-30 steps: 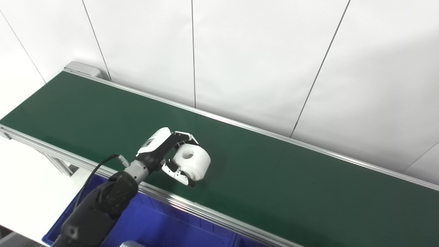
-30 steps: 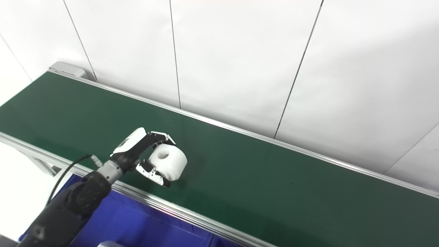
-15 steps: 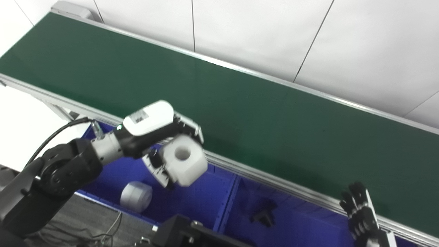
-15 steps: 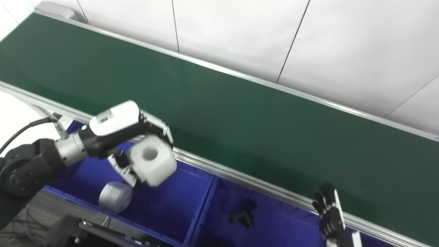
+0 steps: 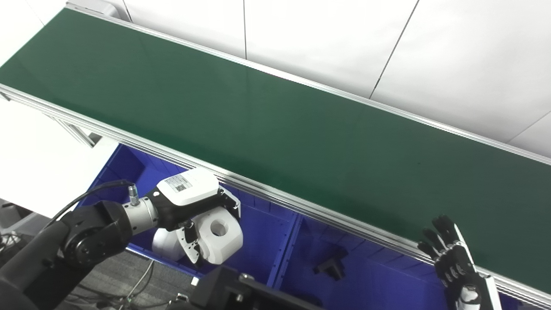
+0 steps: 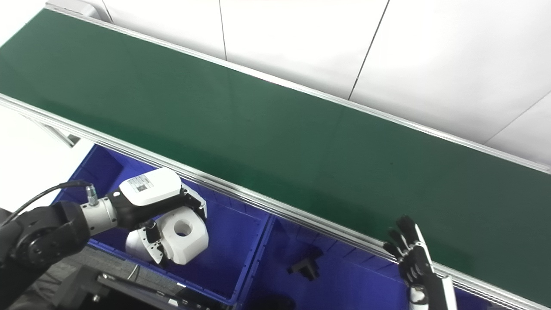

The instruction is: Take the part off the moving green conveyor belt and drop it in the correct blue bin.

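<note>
Left robot hand (image 5: 196, 215) grasping white part (image 5: 219, 234) over left blue bin (image 5: 258, 241).

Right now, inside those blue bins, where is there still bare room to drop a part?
The left bin has bare floor on its right side, beside the divider. Its left side is crowded: a white part lies there, with the left hand holding another white block over it. The right bin is bare around the small black part.

Matt belt (image 5: 275, 125) — glossy plastic part (image 5: 219, 234).
</note>
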`<act>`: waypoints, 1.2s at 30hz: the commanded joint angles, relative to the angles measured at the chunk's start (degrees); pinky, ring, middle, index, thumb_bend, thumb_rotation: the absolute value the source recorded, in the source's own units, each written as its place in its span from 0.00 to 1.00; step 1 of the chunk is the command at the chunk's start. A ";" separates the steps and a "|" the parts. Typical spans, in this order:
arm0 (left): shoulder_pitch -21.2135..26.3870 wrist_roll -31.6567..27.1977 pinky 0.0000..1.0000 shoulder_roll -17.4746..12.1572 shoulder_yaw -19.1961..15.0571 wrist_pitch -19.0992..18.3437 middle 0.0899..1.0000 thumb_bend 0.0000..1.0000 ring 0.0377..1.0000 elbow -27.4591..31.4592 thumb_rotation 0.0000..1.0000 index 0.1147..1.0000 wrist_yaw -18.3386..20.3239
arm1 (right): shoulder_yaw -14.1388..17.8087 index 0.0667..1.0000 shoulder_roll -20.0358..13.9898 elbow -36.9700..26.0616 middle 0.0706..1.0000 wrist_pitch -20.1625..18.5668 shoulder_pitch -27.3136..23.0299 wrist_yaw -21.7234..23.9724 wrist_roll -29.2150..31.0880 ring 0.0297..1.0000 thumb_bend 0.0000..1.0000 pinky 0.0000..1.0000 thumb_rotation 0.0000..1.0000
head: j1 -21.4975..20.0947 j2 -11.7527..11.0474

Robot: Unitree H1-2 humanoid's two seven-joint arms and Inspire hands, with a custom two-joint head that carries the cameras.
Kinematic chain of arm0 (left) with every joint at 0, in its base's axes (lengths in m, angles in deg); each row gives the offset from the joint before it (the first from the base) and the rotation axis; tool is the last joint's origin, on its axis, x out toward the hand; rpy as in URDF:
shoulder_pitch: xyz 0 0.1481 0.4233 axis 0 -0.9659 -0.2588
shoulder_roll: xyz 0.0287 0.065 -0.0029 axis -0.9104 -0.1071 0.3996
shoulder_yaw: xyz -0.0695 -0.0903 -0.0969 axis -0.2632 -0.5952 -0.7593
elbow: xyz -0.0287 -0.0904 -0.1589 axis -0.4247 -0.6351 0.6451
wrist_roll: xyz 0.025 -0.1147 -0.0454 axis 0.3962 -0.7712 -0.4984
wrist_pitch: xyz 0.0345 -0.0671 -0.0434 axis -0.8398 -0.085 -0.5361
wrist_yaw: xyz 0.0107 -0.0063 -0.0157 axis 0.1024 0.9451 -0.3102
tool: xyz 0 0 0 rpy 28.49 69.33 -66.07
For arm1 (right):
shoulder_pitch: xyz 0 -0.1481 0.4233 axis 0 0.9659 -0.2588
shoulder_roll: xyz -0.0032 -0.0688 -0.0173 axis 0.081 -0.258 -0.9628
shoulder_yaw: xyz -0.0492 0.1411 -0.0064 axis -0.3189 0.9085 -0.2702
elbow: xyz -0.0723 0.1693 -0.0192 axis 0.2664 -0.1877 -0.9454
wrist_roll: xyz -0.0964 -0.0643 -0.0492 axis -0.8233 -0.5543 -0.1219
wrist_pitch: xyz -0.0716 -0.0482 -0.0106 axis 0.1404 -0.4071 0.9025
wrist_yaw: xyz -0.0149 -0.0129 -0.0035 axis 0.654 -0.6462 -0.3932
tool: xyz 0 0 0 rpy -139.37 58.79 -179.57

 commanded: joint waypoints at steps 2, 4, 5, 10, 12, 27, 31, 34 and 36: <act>-0.90 1.91 0.76 1.17 -0.73 -0.62 0.78 0.88 0.77 3.05 0.59 0.73 -1.66 | -0.05 0.95 0.23 -1.45 0.95 0.15 0.60 0.28 0.51 0.92 0.90 0.85 1.00 | -0.12 0.12; -1.59 1.92 0.77 2.26 -0.64 -1.47 0.79 0.89 0.77 4.64 0.61 0.75 -1.29 | -0.08 0.95 0.26 -1.67 0.96 0.06 0.90 0.23 0.58 0.92 0.90 0.85 1.00 | -0.19 0.15; -1.95 1.68 0.77 2.78 -0.55 -1.83 0.79 0.90 0.77 5.39 0.59 0.75 -1.10 | -0.09 0.96 0.24 -1.76 0.96 -0.02 1.01 0.23 0.56 0.92 0.89 0.85 1.00 | -0.18 0.16; -3.79 -0.60 0.76 5.07 -0.43 -2.65 0.80 0.88 0.77 8.36 0.60 0.76 -0.92 | -0.25 0.96 0.46 -2.36 0.96 -0.43 1.40 0.20 0.77 0.92 0.89 0.84 0.99 | -0.43 0.23; -4.29 -2.11 0.75 5.66 -0.49 -3.33 0.80 0.88 0.77 10.13 0.59 0.76 -0.49 | -0.43 0.96 0.52 -2.69 0.96 -0.67 1.49 0.22 0.59 0.92 0.89 0.85 0.99 | -0.92 0.34; -5.65 -47.52 0.96 19.12 -8.90 -15.00 0.93 0.82 0.94 10.07 0.72 0.90 -10.86 | -7.44 0.95 7.16 -4.86 0.95 -4.28 0.70 -1.98 -8.34 0.91 0.87 0.85 0.98 | -27.67 1.39; -6.33 -42.33 0.98 26.76 -9.00 -19.18 0.98 0.64 0.94 5.92 0.71 0.94 -16.65 | -9.98 0.95 11.12 -4.48 0.95 -5.35 0.44 -3.58 -12.11 0.92 0.87 0.89 1.00 | -32.68 1.27; -6.72 -34.59 0.95 26.24 -7.56 -14.87 0.99 0.58 0.94 1.52 0.78 0.97 -17.22 | -11.22 0.96 12.93 -3.64 0.97 -5.00 -0.04 -4.21 -13.99 0.95 0.87 0.92 1.00 | -34.39 1.73; -5.95 -32.30 0.95 24.54 -6.80 -12.14 1.00 0.56 0.95 -1.10 0.77 0.99 -16.57 | -11.79 0.97 13.90 -3.42 0.97 -4.85 -0.35 -4.52 -14.81 0.94 0.86 0.92 1.00 | -34.71 2.12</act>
